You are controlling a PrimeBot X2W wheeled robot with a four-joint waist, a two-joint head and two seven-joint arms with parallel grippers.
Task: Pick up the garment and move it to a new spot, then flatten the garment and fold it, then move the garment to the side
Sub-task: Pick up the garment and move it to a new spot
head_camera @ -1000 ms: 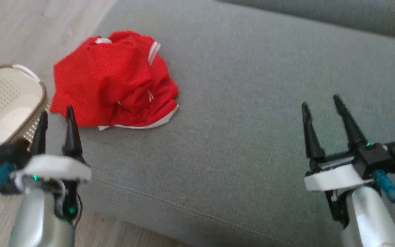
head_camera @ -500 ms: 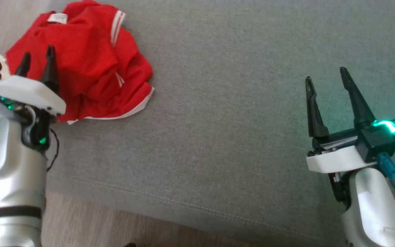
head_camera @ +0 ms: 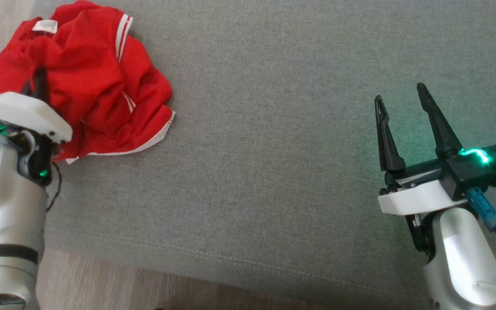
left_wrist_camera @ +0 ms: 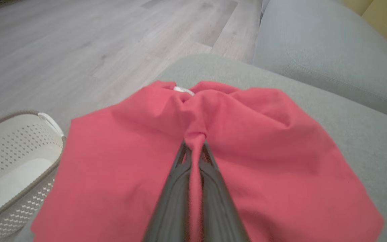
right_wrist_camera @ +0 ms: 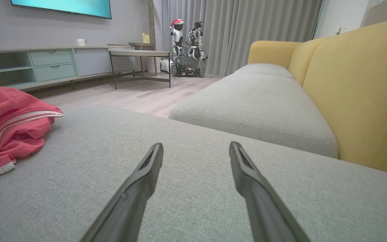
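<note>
Two sets of jaws: left jaws clenched on red garment fold; right jaws released above grey sofa.

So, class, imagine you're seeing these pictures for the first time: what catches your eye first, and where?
The crumpled red garment at the left of the grey sofa cushion stands out first. The left gripper has its jaws shut on a pinch of it, while the right gripper hangs open over bare cushion on the right.

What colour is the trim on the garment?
White, on the red garment; head view shows it best.
</note>
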